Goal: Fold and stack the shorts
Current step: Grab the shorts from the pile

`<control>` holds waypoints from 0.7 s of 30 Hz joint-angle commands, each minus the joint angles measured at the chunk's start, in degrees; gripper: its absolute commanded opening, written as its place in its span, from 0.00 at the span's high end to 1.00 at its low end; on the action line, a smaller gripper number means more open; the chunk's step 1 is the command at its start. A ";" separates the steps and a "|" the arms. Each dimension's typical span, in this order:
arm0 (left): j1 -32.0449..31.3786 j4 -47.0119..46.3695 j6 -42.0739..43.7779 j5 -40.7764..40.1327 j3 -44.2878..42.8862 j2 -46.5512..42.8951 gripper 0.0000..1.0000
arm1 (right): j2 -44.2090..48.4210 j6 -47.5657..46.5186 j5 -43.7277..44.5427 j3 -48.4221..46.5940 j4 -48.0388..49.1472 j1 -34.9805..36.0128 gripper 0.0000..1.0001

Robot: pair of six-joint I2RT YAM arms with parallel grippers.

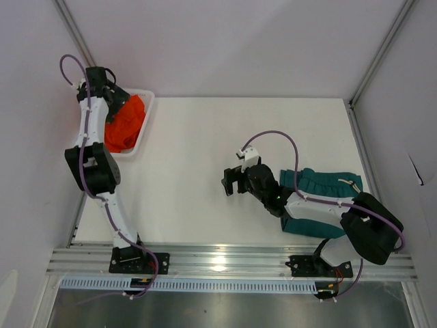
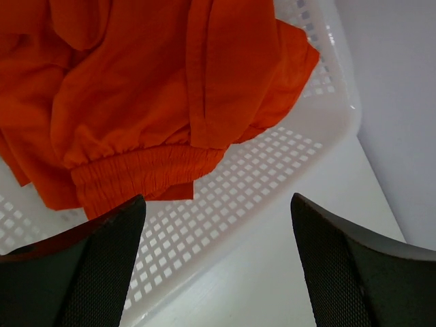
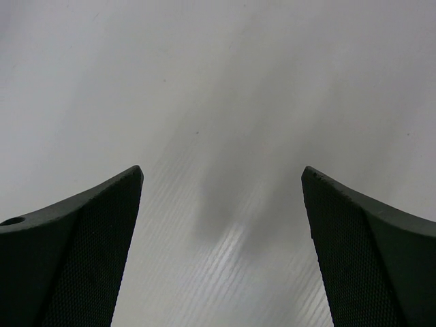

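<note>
White tabletop (image 1: 205, 137) with orange shorts (image 2: 136, 88) heaped in white mesh basket (image 2: 272, 177) at far left beneath wide-open left pincer (image 2: 218, 211), teal shorts (image 1: 321, 184) lying at right, right pincer (image 3: 221, 177) spread empty over bare surface; likely hazard: catching basket mesh with fabric, lifting both.

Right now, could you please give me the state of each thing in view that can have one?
orange shorts: crumpled, unfolded, lying in the white mesh basket.
white mesh basket: upright, holding the orange shorts.
teal shorts: lying on the table, partly covered by the right arm.
left gripper: open, empty, above the orange shorts.
right gripper: open, empty, over bare table.
</note>
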State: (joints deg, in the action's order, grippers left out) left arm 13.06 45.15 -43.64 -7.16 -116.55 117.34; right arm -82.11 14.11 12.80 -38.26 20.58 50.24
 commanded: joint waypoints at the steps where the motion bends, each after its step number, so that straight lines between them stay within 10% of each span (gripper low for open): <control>1: 0.39 2.32 -2.50 1.00 -6.31 5.17 0.12 | 1.78 -1.54 1.52 0.38 5.79 -0.05 0.01; 14: 1.00 -4.97 -7.25 4.78 -12.38 19.77 0.17 | 1.69 -2.24 1.70 1.08 7.11 -0.67 0.01; 19: 1.88 -7.53 -7.87 6.54 -13.00 21.70 0.56 | 1.95 -2.33 1.79 1.26 7.11 -0.93 0.00; 21: 2.14 -8.31 -8.04 6.72 -13.09 21.53 0.94 | 1.69 -2.42 1.88 1.17 7.11 -1.11 0.00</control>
State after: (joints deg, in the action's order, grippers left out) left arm 14.09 39.79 -51.03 -2.22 -126.37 138.58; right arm -81.82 12.80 13.08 -37.36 24.64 49.54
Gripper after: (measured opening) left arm 0.173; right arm 0.993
